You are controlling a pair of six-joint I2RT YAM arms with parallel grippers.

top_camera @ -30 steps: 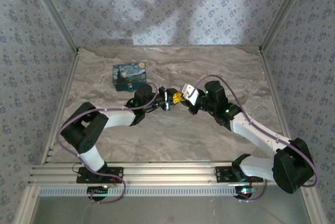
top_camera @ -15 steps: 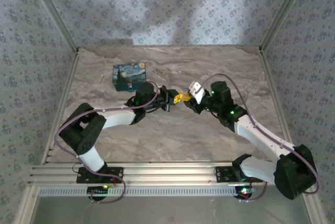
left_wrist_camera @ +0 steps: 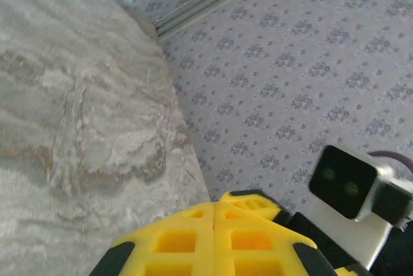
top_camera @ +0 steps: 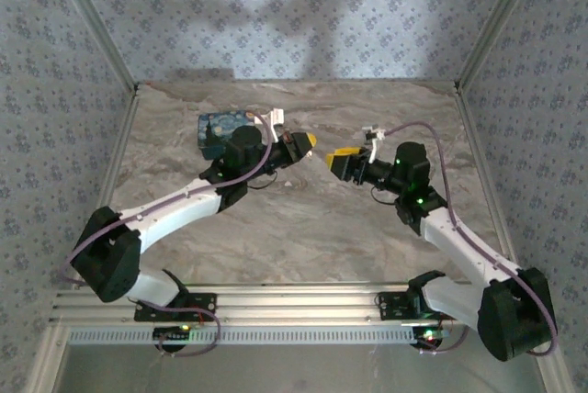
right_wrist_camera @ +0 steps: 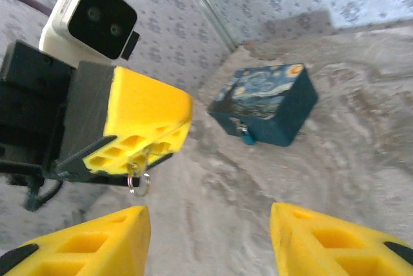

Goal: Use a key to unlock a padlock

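Yellow left fingers are clenched on the key, its ring dangling below; right fingers are spread and empty. Meanwhile the padlock hangs off the tin, well apart on the bench. My worry: the key's pinched so deep it could twist or slip at the keyhole.
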